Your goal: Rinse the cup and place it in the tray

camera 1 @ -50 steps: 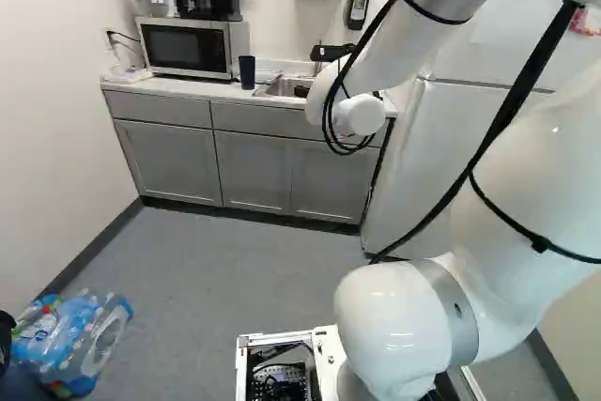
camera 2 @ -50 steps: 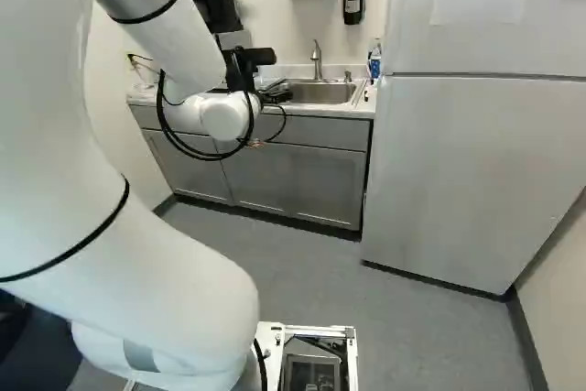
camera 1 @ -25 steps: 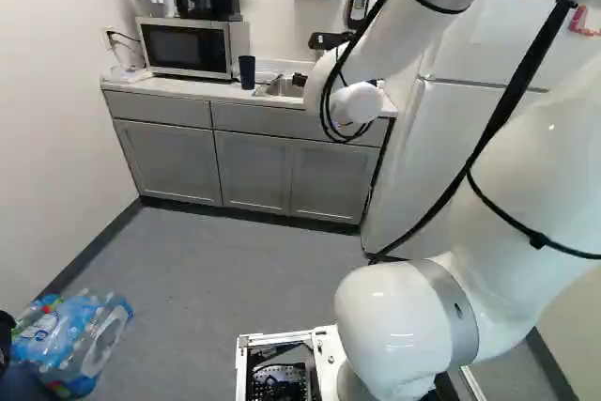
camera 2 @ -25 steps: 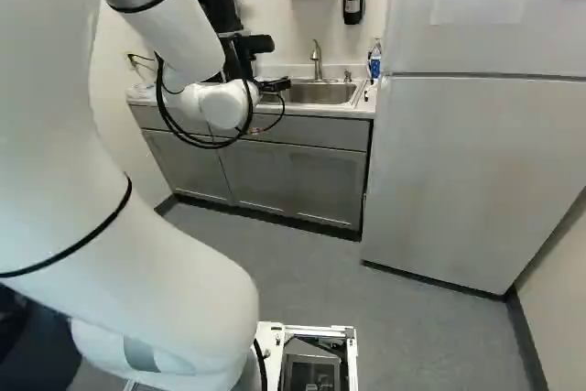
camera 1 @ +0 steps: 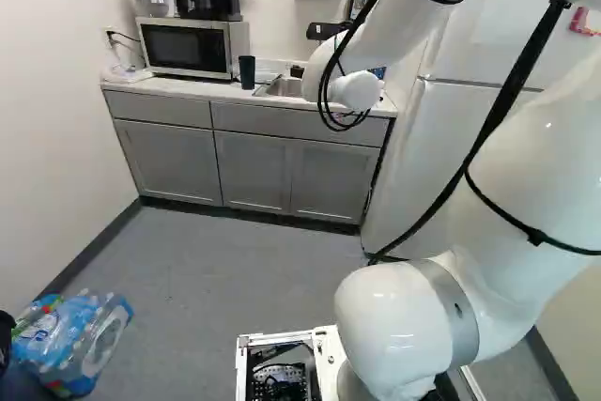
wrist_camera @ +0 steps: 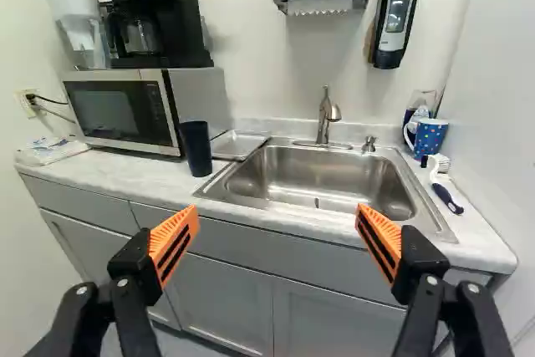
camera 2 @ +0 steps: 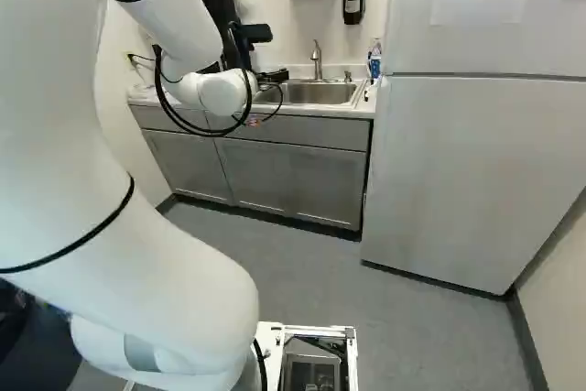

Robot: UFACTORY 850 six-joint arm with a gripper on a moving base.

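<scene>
Although the gripper (wrist_camera: 278, 211) is spread wide, with nothing held, its centre line points at the sink (wrist_camera: 318, 175), not at the cup (wrist_camera: 197, 150). Taken as the task's item, the cup stands upright on the counter (wrist_camera: 159, 183), between microwave (wrist_camera: 125, 114) and sink, just beside the tray (wrist_camera: 237, 145). It lies ahead of the gripper and off to the microwave side. A shift toward the microwave, then an advance, appears required; the upright axis crosses the closing direction, which should suit a side grip.
</scene>
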